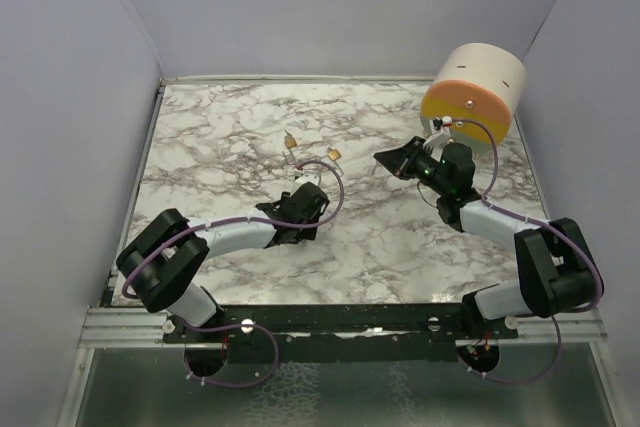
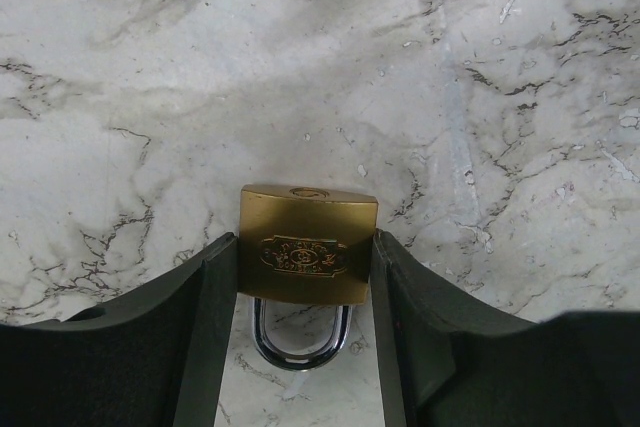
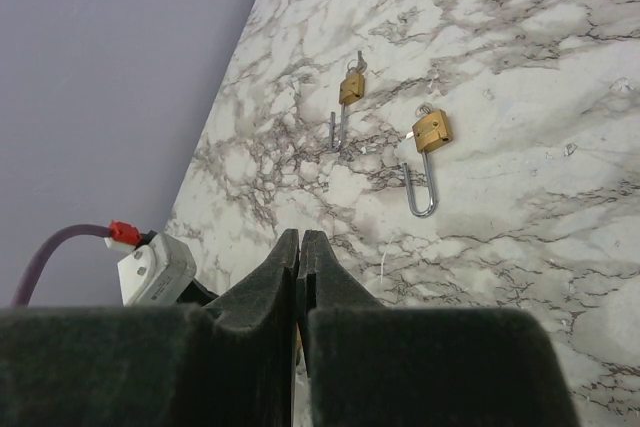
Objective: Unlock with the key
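Here left pincer [image 2: 305,247] clasps the padlock [image 2: 308,222]; right pincer [image 3: 300,235] closed, any contents indiscernible.

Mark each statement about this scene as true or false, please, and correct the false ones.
1. The left gripper has its fingers at both sides of a brass padlock. True; they look to touch it.
2. The right gripper is wide open. False: its fingers are pressed together.
3. The right wrist view shows two padlocks lying on the table. True.
4. The round drum stands at the near left corner. False: it stands at the far right corner, beyond the right arm.
5. The table is plain wood. False: it has a white marble pattern with dark veins.
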Robot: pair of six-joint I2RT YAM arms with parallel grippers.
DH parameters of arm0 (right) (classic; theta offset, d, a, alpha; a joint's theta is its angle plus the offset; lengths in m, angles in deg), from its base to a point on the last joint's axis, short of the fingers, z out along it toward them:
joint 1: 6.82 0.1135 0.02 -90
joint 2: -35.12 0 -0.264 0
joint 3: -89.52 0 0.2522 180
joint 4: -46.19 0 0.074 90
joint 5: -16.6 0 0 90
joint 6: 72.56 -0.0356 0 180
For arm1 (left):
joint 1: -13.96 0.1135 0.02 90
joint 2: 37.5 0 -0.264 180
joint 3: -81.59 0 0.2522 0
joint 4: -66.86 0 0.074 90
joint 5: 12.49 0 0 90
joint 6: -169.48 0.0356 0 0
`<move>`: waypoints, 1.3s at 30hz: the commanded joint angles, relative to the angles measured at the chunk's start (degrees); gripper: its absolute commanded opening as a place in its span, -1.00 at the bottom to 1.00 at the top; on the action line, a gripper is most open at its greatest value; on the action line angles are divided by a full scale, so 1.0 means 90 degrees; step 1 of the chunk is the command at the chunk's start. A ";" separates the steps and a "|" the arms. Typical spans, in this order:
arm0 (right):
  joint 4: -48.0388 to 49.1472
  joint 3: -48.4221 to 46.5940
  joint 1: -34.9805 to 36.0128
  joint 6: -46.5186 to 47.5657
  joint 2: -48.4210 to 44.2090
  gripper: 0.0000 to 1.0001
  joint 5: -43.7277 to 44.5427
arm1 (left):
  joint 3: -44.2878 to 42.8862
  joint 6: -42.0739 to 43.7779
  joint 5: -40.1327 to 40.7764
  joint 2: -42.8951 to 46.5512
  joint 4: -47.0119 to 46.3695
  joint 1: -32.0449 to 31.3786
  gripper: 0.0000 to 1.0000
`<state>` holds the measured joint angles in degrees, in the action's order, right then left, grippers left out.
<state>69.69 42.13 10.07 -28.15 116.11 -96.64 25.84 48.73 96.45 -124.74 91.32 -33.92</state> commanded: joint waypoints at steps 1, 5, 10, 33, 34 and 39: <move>0.0089 0.0005 0.0014 0.0114 0.0004 -0.99 -0.0070 | 0.0094 0.0074 0.0024 -0.0172 0.0457 -0.0054 -1.00; 0.0098 0.0006 0.0018 0.0118 0.0050 -0.99 -0.0102 | -0.0192 0.0510 0.0150 0.0054 -0.0098 -0.0053 -1.00; 0.0102 0.0007 0.0018 0.0095 0.0128 -0.99 -0.0167 | -0.0264 0.1302 -0.0323 0.0542 -0.2262 -0.0052 -1.00; -0.0394 -0.0262 0.0556 0.0421 -0.0171 -0.98 0.0446 | 0.1445 0.2604 -0.2304 -0.0411 -0.8948 -0.0054 -1.00; -0.0394 -0.0267 0.0601 0.0425 -0.0172 -0.99 0.0505 | 0.1444 0.2660 -0.2331 -0.0448 -0.9023 -0.0055 -1.00; -0.0227 -0.0148 0.0765 0.0342 -0.0214 -0.99 0.0780 | 0.1353 0.2648 -0.2261 -0.0552 -0.9118 -0.0061 -1.00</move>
<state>66.80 41.24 15.68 -25.79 116.00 -93.89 39.28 71.49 77.32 -129.14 17.84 -34.18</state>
